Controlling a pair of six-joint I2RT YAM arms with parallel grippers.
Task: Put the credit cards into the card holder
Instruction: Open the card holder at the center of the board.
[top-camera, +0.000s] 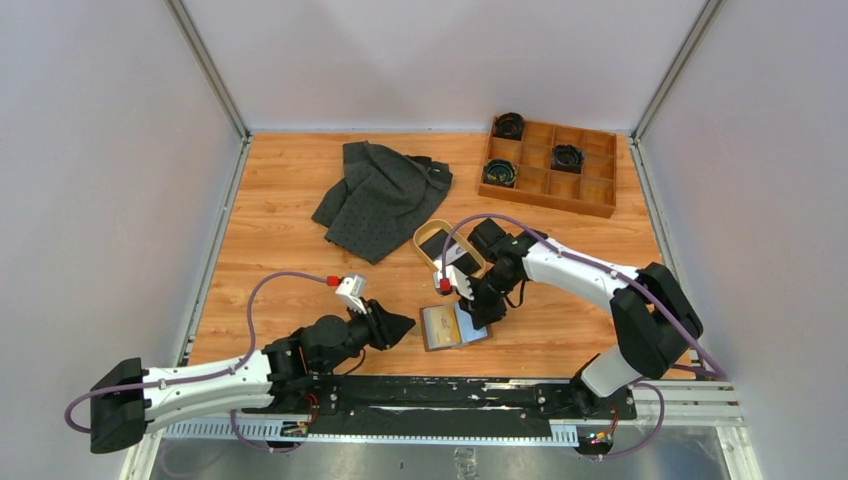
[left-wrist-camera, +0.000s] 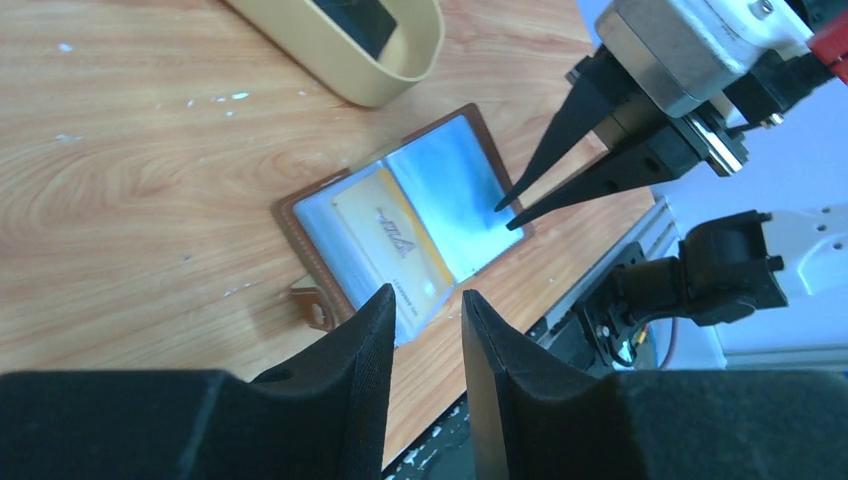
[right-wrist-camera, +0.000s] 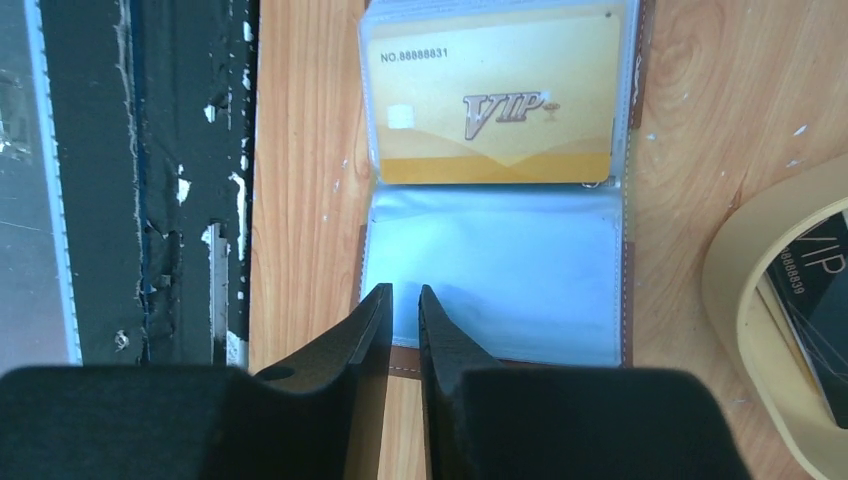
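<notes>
The card holder lies open and flat on the tabletop close to its near edge, with a gold card in 1 sleeve and the clear sleeve beside it empty. The right tool hangs over that empty sleeve's edge, its fingers almost together with only a thin slit between them and nothing seen in it. The left tool hovers to the left, fingers apart and empty. The likely trouble is that nothing pins the holder, so a push at the sleeve mouth could slide it or flip a leaf shut, and the slick plastic may not part for a card. A black card lies flat in the tray just beyond, awkward to pinch so near the wall. Whether the right fingertips touch the sleeve cannot be told. The tray is cut off in both wrist views, but a silvery card and a second black one also show in it from above.
</notes>
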